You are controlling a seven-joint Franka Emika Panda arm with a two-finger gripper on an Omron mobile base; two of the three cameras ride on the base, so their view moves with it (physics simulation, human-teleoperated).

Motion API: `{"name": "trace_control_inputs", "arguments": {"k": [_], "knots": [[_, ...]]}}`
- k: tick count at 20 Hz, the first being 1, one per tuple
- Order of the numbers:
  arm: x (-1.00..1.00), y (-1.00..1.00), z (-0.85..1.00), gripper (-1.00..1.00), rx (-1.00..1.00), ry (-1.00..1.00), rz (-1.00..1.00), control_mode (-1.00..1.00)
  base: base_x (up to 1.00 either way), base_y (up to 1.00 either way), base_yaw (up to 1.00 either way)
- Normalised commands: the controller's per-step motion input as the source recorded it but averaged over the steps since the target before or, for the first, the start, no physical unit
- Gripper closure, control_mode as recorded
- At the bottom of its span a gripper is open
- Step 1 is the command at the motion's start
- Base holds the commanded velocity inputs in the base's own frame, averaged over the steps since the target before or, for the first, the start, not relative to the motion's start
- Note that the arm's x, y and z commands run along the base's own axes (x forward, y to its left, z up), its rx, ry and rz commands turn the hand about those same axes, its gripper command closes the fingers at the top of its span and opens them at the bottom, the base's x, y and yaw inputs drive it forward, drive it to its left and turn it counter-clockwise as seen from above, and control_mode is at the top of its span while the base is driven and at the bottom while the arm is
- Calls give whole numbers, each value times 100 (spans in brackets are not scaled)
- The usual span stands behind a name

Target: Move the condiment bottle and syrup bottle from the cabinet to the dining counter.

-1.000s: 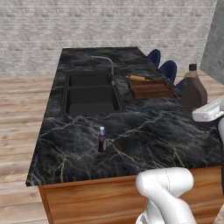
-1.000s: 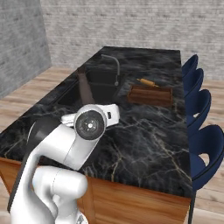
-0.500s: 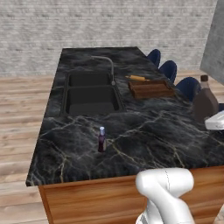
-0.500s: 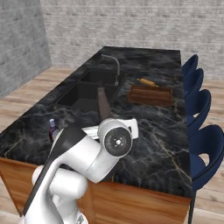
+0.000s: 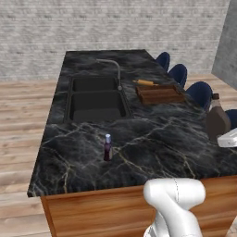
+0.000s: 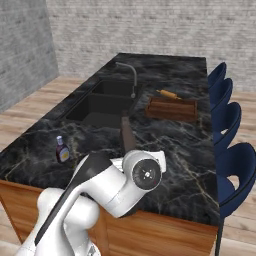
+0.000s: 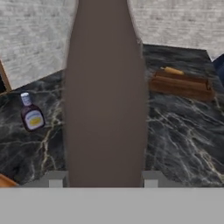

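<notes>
The gripper (image 7: 103, 181) was clenched around the syrup bottle (image 7: 105, 96), a finger tip (image 7: 56, 178) pressed to each side of its brown body (the bottle rose straight toward twelve o'clock in the hand view). The condiment bottle (image 5: 108, 147) stood upright on the dining counter (image 5: 157, 134), at about nine o'clock from the syrup bottle, well apart. A wooden tray (image 6: 171, 107) lay near the sink (image 5: 96, 97).
</notes>
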Motion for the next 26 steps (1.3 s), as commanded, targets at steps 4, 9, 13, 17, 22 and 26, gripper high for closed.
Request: {"name": "trace_control_inputs", "arguments": {"k": [4, 9, 13, 17, 22, 26], "knots": [[9, 0, -49, 100, 1, 2, 0, -100, 0, 0, 0], [23, 1, -52, 100, 3, 0, 0, -100, 0, 0, 0], [42, 0, -40, 100, 7, 0, 0, -100, 0, 0, 0], [52, 0, -28, 100, 11, 0, 0, -100, 0, 0, 0], [50, -9, -21, 100, 10, 2, 0, -100, 0, 0, 0], [34, -13, -21, 100, 2, 0, 4, -100, 0, 0, 0]]}}
